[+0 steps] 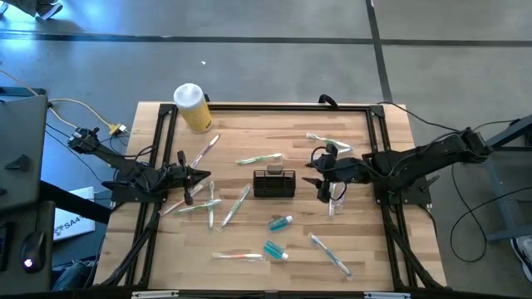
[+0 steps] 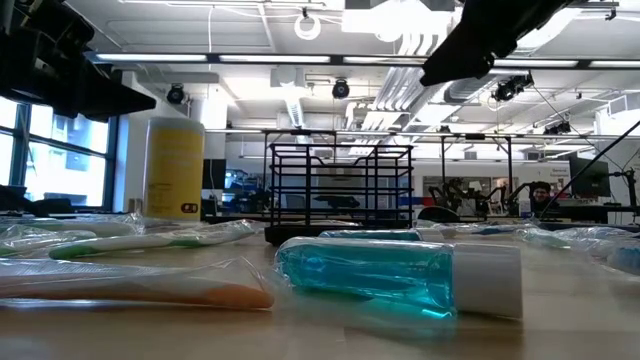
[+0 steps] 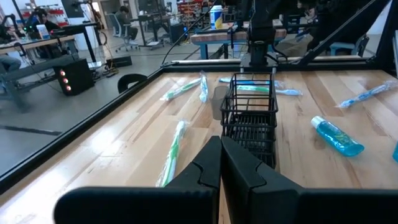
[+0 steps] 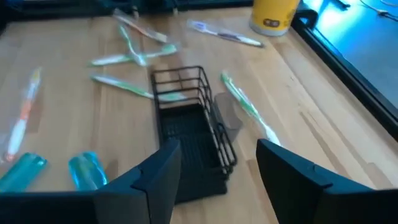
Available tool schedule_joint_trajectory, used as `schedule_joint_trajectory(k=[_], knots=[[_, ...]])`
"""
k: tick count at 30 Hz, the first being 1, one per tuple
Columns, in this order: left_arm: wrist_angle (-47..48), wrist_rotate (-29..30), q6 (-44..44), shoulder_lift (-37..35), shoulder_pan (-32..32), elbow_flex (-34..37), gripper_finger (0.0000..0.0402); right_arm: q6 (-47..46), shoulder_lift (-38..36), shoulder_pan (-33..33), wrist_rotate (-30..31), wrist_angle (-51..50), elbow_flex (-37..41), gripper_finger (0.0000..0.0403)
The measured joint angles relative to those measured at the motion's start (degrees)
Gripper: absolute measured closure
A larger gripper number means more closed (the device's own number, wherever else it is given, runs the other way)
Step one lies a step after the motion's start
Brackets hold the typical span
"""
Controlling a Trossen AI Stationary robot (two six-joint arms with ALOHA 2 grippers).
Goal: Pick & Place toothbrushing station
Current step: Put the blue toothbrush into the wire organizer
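Two dark arms reach in over the wooden counter (image 1: 249,257), one from each side, and everything sits between them. The left arm waits at the counter's left edge, its left gripper (image 3: 220,163) closed tight with the fingers pressed together, holding nothing, hovering above a scatter of wrapped toothbrushes. The right arm stretches in from the right, and the right gripper (image 4: 217,163) stands wide, both fingers spread and empty, with the caddy just ahead of it. The yellow jar (image 1: 193,108) with its white lid stands upright near the counter's far left corner, well apart from the action. Dead centre sits the toothbrushing station (image 1: 274,183), a black wire caddy with slatted sides, upright on the wood, between the two grippers and nearer the right one; in the right wrist view it lies just beyond the open fingers, not touched by them. A blue bottle (image 1: 281,223) with a white cap lies on its side near the caddy toward the front edge, and a second blue bottle (image 1: 275,250) lies a little farther forward. Wrapped toothbrushes lie loose all around: a green toothbrush (image 1: 258,158) just behind the caddy, and an orange toothbrush (image 1: 235,256) near the front edge.
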State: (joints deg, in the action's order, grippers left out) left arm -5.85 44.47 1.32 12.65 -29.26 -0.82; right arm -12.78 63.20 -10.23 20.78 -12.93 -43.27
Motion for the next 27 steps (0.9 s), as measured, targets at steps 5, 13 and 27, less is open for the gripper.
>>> schedule_joint_trajectory(k=[5,13,27], knots=[[0.0,0.0,0.0,0.0,0.0,0.0,0.0401,0.0,0.0,2.1,5.6,-9.5,0.0,0.02],[0.0,0.0,0.0,0.0,0.0,0.0,0.0401,-1.4,4.2,13.6,4.2,-26.5,0.1,0.02],[0.2,0.1,0.0,0.0,0.0,0.0,0.0401,18.1,22.9,25.9,-3.1,-18.7,0.1,0.02]])
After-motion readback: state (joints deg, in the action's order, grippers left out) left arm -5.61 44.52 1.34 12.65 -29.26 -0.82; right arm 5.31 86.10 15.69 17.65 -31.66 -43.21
